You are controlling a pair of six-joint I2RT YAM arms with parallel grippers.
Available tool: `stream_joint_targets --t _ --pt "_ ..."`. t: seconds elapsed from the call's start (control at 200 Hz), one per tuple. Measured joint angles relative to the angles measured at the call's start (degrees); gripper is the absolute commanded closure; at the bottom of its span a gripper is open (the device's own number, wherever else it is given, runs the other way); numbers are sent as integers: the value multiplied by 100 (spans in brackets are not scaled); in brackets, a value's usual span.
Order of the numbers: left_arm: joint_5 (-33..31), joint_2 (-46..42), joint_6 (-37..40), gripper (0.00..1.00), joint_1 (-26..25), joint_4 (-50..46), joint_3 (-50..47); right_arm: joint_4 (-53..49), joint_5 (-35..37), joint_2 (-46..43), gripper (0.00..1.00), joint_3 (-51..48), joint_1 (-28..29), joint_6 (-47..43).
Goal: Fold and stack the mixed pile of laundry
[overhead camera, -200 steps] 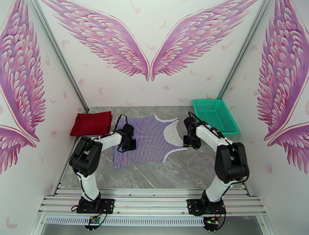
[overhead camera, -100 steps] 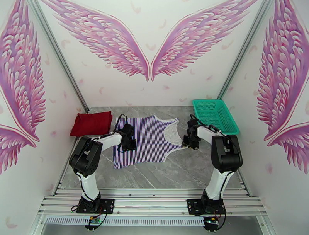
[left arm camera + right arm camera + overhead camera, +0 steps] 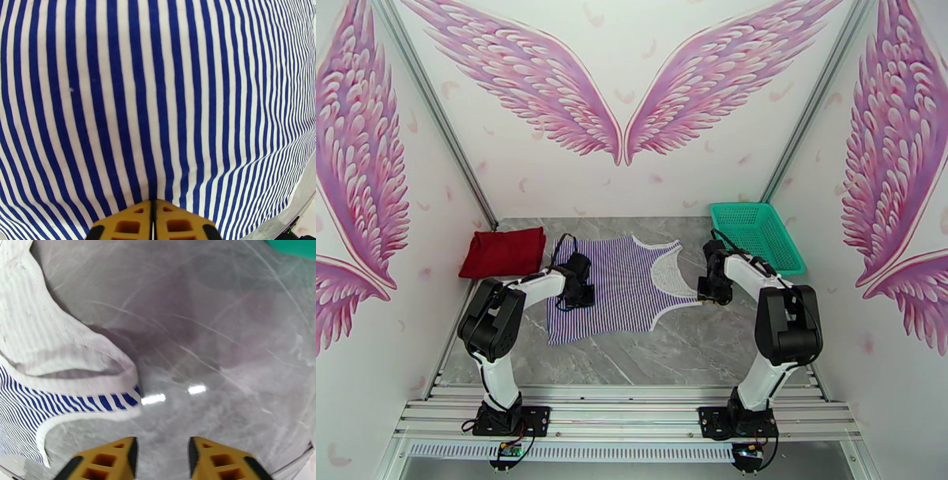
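Left fingers [image 3: 130,225], closed, rest on the shirt [image 3: 158,98]; right fingers [image 3: 104,461], half open and empty, may miss the strap [image 3: 100,400].

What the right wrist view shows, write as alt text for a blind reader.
The right gripper hangs open over the grey marble table, nothing between its yellow fingers. A white-edged strap of the striped shirt lies left of them; a corner of the teal basket shows top right.

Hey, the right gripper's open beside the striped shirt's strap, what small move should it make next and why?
Probably shift the right gripper sideways onto the strap tip of the striped shirt and close. Its jaws stand open over bare table, just beside that strap, holding nothing.
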Motion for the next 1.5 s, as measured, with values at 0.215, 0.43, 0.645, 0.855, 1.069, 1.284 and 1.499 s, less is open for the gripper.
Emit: stream_joint_targets --t 0.215,0.43,0.645,0.855,1.069,1.284,1.499 --pt "-4 -186 181 67 2 -599 192 22 -431 -549 47 -9 332 35" --pt "-59 -1014 190 66 22 -894 105 557 -1047 -341 58 125 1770 378" --pt "-136 -1550 57 68 116 -881 -999 901 -1375 435 61 269 2850 527" --pt "-151 -2070 -236 68 428 -699 -2273 1139 -1440 595 64 -260 3241 656" --pt "-92 -2640 -334 63 688 -643 -2743 1228 -1318 479 63 -680 3359 807" --pt "-15 -3128 -424 46 852 -1080 -2691 787 -1163 107 55 -911 3403 984" --pt "0 -3501 -962 45 1097 -1405 -2605 463 -1338 -614 51 -909 3338 1419"
